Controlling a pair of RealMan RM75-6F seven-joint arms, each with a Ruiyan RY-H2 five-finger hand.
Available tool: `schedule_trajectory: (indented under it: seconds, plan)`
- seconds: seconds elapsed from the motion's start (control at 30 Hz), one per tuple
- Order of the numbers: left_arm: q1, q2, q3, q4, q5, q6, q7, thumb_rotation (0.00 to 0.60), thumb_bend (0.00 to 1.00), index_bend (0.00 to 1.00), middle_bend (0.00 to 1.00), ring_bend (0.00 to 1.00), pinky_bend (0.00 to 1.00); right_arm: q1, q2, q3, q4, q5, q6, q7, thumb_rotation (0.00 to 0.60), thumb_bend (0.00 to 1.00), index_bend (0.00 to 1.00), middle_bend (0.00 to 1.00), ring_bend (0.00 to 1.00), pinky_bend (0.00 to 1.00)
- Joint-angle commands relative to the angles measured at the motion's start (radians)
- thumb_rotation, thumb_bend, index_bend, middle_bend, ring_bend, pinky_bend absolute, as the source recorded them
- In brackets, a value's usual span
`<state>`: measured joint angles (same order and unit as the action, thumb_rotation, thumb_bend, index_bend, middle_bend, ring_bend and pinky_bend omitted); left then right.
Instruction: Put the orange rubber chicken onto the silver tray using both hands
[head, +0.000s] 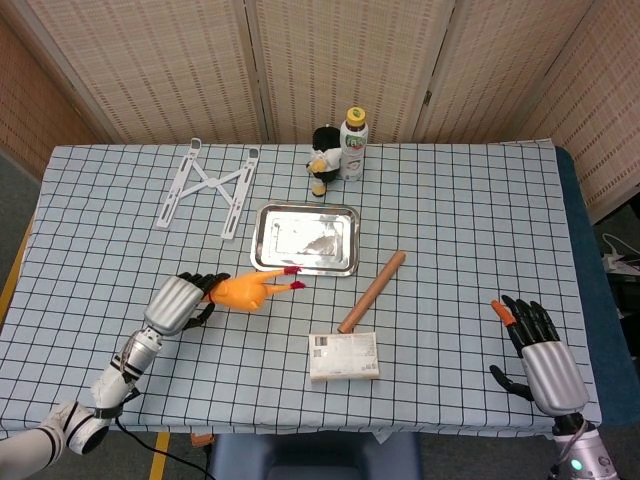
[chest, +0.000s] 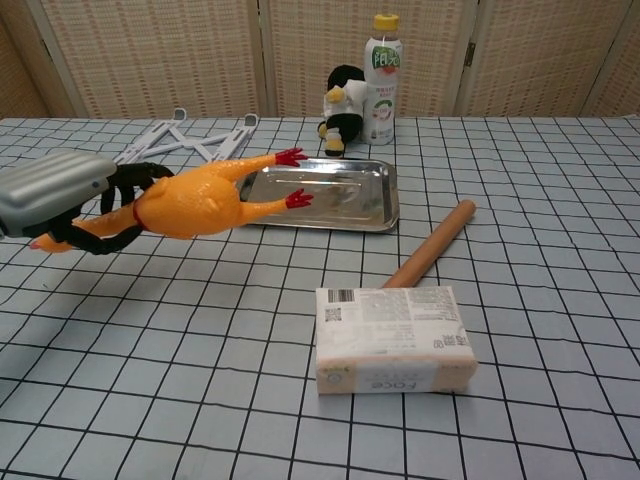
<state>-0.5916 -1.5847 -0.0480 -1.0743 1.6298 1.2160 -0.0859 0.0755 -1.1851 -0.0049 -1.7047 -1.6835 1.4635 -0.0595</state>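
My left hand (head: 178, 303) (chest: 62, 195) grips the orange rubber chicken (head: 245, 290) (chest: 195, 200) by its neck end and holds it off the table, red feet pointing toward the silver tray (head: 266, 252) (chest: 385, 212). The feet hang over the tray's near left corner. The tray lies at the table's middle with nothing in it. My right hand (head: 540, 350) hovers at the table's front right, fingers spread, holding nothing; the chest view does not show it.
A wooden rolling pin (head: 371, 291) (chest: 431, 244) lies right of the tray, with a boxed pack (head: 344, 356) (chest: 394, 338) in front of it. Behind the tray stand a plush penguin (head: 322, 159) (chest: 343, 108) and a bottle (head: 353, 143) (chest: 382, 79). A white folding stand (head: 209, 185) (chest: 180, 146) lies back left.
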Motion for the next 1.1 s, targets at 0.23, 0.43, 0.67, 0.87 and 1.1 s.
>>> schedule_trajectory:
  seconds: [0.23,0.43,0.67,0.87,1.1]
  plan:
    - [-0.005,0.096,0.013,-0.288,0.005,-0.021,0.232,0.600,0.73,0.79,0.70,0.55,0.70,0.345,0.048,0.165,-0.419,0.226,-0.445,-0.048,0.600,0.19,0.00,0.00,0.00,0.00]
    - [-0.032,0.114,-0.017,-0.396,-0.066,-0.101,0.364,0.600,0.73,0.79,0.70,0.55,0.70,0.542,-0.111,0.258,-0.417,0.525,-0.572,-0.207,0.600,0.19,0.00,0.00,0.00,0.00]
    - [-0.047,0.131,-0.045,-0.464,-0.123,-0.130,0.446,0.600,0.73,0.79,0.70,0.55,0.70,0.717,-0.301,0.295,-0.349,0.822,-0.533,-0.384,0.600,0.18,0.00,0.00,0.00,0.00]
    - [-0.053,0.144,-0.052,-0.490,-0.149,-0.140,0.468,0.600,0.73,0.79,0.70,0.55,0.70,0.818,-0.411,0.300,-0.255,0.973,-0.475,-0.461,0.600,0.18,0.00,0.00,0.00,0.00]
    - [-0.058,0.158,-0.046,-0.514,-0.150,-0.145,0.474,0.600,0.73,0.79,0.70,0.55,0.70,0.862,-0.480,0.289,-0.158,1.009,-0.410,-0.497,0.600,0.18,0.00,0.00,0.00,0.00]
